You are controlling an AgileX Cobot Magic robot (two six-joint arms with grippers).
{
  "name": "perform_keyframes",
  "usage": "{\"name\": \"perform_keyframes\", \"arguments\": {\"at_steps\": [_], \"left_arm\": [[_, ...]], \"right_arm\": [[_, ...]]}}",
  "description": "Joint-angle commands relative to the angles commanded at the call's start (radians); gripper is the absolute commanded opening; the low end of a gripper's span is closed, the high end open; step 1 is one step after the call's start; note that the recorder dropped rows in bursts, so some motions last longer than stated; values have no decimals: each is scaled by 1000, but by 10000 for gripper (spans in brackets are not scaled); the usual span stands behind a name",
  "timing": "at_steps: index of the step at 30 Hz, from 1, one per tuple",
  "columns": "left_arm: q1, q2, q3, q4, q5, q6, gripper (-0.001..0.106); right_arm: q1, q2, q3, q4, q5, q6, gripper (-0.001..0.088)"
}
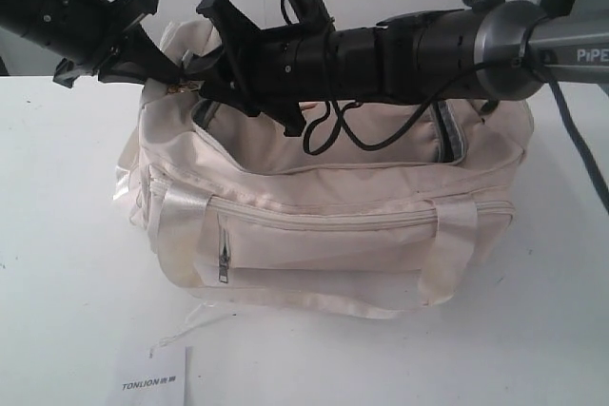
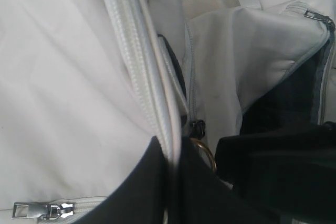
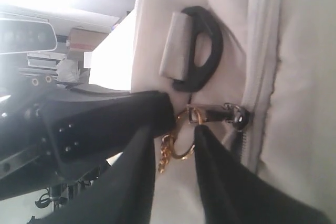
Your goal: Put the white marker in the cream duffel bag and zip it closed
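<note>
cream duffel bag (image 1: 333,225) on white table (image 1: 67,263), top open; paper tag (image 1: 152,377) lies in front.

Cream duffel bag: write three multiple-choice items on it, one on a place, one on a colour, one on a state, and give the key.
1. Where does the paper tag lie?
A) on the table, apart from the cream duffel bag
B) inside the bag
C) on top of the bag

2. What colour is the keyring on the top zipper?
A) red
B) gold
C) blue

3. How does the top zipper stand?
A) shut along its whole length
B) open
C) covered by a cloth

Key: 1 A, the tag lies flat on the white tabletop. 2 B, the ring shines gold. 3 B, the opening gapes and the dark lining shows.
</note>
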Motion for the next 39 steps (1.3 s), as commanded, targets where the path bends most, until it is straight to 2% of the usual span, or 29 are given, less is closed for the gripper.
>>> {"name": "perform_keyframes", "arguments": {"at_steps": [17,32,39], "left_arm": [[0,0,0,-23,2,24,0],[0,0,0,-23,2,24,0],[0,0,0,-23,2,24,0]], "right_arm": [[25,18,0,0,-75,-19,266],[25,18,-29,0,-50,-15,265],[25,18,-29,0,-50,-9,225]]}}
